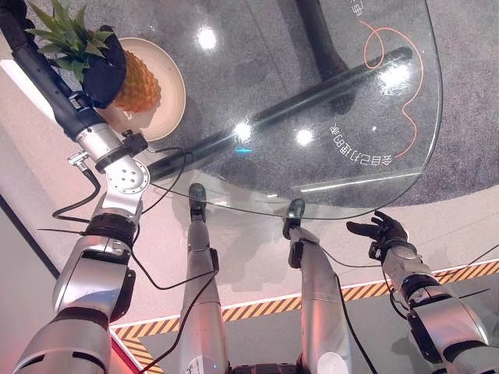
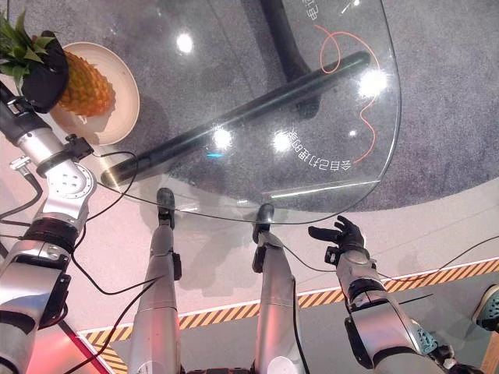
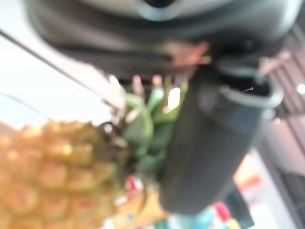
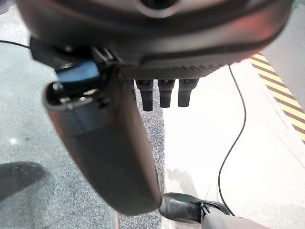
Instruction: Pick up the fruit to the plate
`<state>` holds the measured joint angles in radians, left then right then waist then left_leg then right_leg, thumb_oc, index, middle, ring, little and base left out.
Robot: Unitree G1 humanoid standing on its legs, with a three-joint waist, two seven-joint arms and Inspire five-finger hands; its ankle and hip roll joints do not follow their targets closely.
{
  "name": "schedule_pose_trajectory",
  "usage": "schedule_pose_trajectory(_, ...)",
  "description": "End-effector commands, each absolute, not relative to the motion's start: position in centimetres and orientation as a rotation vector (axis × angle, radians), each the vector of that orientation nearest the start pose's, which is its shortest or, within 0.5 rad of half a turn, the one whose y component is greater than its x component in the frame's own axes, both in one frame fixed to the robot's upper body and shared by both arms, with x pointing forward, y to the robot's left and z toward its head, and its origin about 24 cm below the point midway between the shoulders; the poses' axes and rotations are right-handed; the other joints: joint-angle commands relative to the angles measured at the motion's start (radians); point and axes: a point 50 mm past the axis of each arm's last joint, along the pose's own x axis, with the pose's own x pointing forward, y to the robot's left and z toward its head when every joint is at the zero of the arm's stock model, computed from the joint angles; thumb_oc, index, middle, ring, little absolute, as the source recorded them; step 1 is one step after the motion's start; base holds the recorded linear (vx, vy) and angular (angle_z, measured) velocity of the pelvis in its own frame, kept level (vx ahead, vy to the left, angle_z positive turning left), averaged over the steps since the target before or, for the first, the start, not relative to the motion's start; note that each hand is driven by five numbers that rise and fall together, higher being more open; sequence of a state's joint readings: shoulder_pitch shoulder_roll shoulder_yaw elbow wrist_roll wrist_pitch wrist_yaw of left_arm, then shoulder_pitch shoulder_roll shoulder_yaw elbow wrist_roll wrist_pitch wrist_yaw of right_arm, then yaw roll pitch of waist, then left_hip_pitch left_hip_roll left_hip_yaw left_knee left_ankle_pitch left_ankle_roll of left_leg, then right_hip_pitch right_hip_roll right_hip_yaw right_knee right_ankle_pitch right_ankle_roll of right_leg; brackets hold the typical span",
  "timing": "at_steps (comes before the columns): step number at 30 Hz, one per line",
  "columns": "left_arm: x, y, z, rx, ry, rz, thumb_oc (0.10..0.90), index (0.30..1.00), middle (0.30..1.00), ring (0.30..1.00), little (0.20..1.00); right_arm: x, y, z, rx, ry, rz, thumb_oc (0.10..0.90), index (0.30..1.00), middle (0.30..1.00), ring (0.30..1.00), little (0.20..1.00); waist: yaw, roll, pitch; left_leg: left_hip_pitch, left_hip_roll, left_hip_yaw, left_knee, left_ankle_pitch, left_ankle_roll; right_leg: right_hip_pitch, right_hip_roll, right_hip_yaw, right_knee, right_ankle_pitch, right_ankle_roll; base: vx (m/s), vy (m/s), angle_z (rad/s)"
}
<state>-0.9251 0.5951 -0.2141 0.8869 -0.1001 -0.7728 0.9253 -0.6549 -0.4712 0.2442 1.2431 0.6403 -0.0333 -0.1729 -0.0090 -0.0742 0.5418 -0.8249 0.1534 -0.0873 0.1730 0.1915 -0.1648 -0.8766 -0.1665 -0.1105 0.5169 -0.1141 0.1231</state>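
Glass table [image 1: 335,93], round-edged, over grey carpet; the dark bar of its base shows through the top. Cream plate [image 1: 170,93] sits at the table's far left. Pineapple [image 1: 139,84] lies on the plate, crown pointing off its left rim.

Left hand [image 1: 105,70] is open at the pineapple where crown meets body, fingers spread over it. Left wrist view adds what the head views can't: thumb [image 3: 209,143] right by the green leaves [image 3: 143,129], yellow rind [image 3: 52,171] just past it.

Right hand [image 2: 341,234] hangs off the table's near edge, over the floor, fingers loosely spread, holding nothing. Right wrist view confirms: thumb [image 4: 105,152] and fingers [image 4: 164,93] apart with bare floor between them.
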Motion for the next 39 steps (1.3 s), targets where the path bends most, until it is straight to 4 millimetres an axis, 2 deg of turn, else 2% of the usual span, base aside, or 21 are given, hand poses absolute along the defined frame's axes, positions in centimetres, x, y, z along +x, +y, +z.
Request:
schedule_pose_trajectory(1, 33.2, 26.2, 27.7, 0.062, -1.199, 0.760, 0.800, 0.900, 0.900, 0.900, 0.900, 29.6, -29.6, -2.4, 0.009, 0.570, -0.541, 0.800, 0.900, 0.900, 0.900, 0.900, 0.017, -0.064, -0.022, 0.016, -0.096, 0.034, 0.141, -0.181, 0.059, 0.111, 0.107, -0.013, -0.213, 0.120, -0.027, 0.00, 0.000, 0.00)
schedule_pose_trajectory(12, 33.0, 25.7, 25.8, 0.071, -1.174, 0.720, 0.800, 0.900, 0.900, 0.900, 0.900, 29.4, -29.7, -2.4, 0.019, 0.568, -0.558, 0.800, 0.900, 0.900, 0.900, 0.900, 0.030, -0.054, -0.022, 0.020, -0.104, 0.028, 0.142, -0.184, 0.061, 0.115, 0.098, -0.019, -0.212, 0.120, -0.024, 0.00, 0.000, 0.00)
schedule_pose_trajectory(24, 32.8, 25.1, 25.0, 0.103, -1.164, 0.653, 0.800, 0.900, 0.900, 0.900, 0.900, 29.4, -30.0, -2.3, 0.035, 0.563, -0.562, 0.800, 0.900, 0.900, 0.900, 0.900, 0.045, -0.054, -0.022, 0.027, -0.107, 0.022, 0.135, -0.176, 0.066, 0.128, 0.091, -0.031, -0.214, 0.128, -0.019, 0.00, -0.007, 0.01)
schedule_pose_trajectory(39, 32.6, 24.5, 23.0, 0.094, -1.119, 0.614, 0.800, 0.900, 0.900, 0.900, 0.900, 29.1, -30.5, -2.3, 0.036, 0.564, -0.582, 0.800, 0.900, 0.900, 0.900, 0.900, 0.057, -0.036, -0.022, 0.036, -0.116, 0.018, 0.140, -0.186, 0.069, 0.133, 0.082, -0.037, -0.206, 0.122, -0.016, 0.00, 0.000, 0.00)
